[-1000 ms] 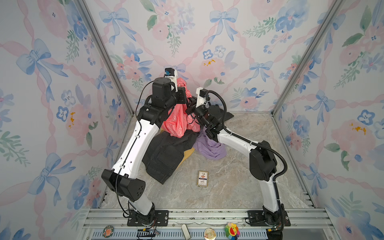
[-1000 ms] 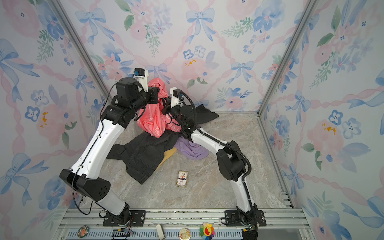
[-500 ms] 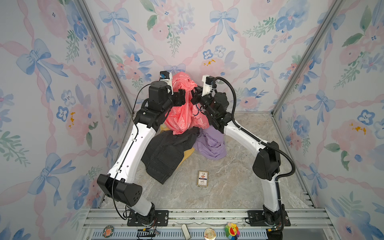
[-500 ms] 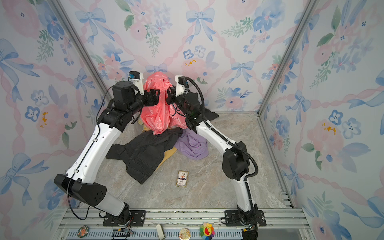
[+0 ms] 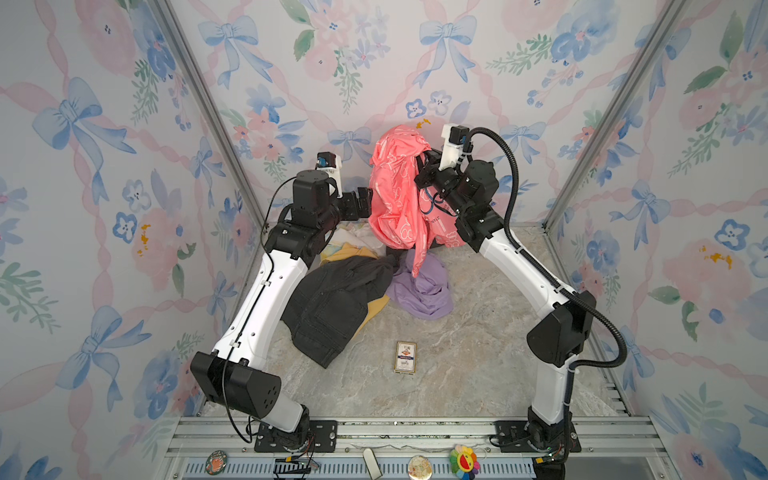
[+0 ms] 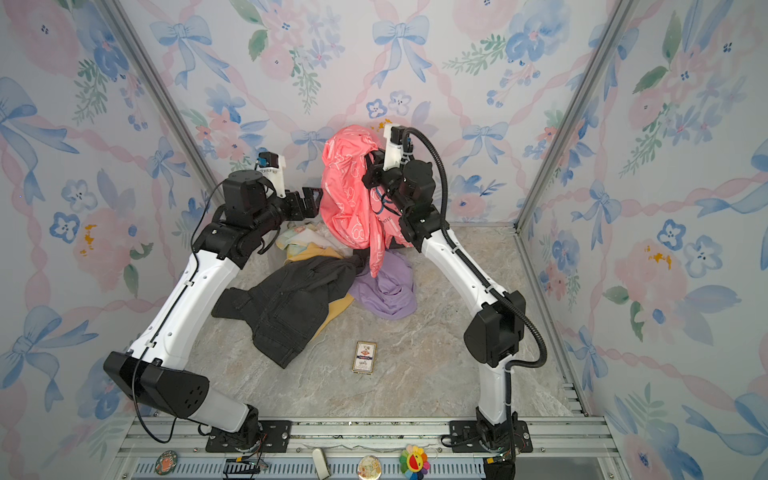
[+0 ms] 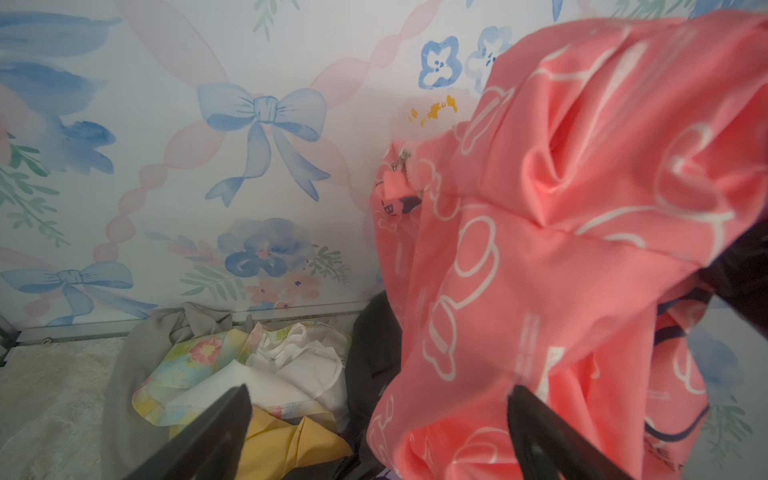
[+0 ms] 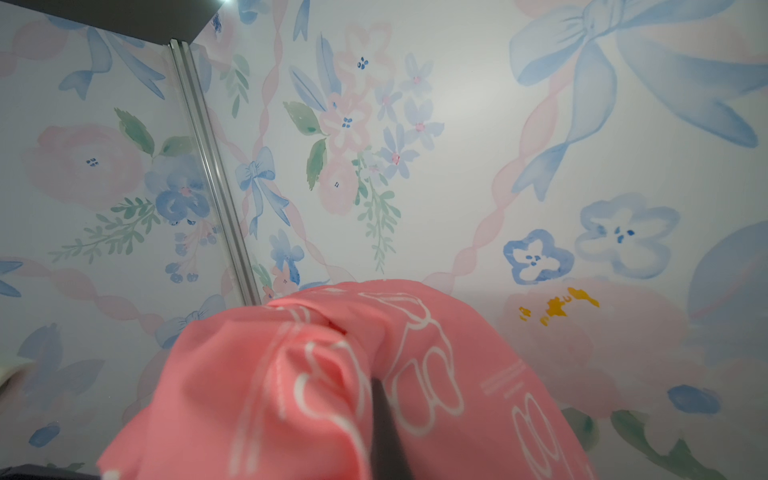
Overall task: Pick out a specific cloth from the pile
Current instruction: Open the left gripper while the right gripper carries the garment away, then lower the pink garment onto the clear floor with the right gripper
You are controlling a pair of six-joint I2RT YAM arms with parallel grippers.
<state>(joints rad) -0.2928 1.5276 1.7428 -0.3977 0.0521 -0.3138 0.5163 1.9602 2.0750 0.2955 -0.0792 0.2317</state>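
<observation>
The thin coral-pink cloth (image 5: 397,195) with white bears hangs high above the heap of mixed clothes (image 5: 340,291), pinched tight by the right gripper (image 5: 428,160). The left gripper (image 5: 362,203) sits beside it, fingers wide, empty. Next, I think: carry it clear.

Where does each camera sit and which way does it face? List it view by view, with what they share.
Both top views: high in front, looking down and back at the pile; left arm and right arm whole, right gripper holding the cloth up.
Left wrist: on the left arm, facing the back wall, pile and cloth; open left gripper shows.
Right wrist: tilted up at the wall; one finger in cloth.
Shared: the cloth, everywhere.
</observation>
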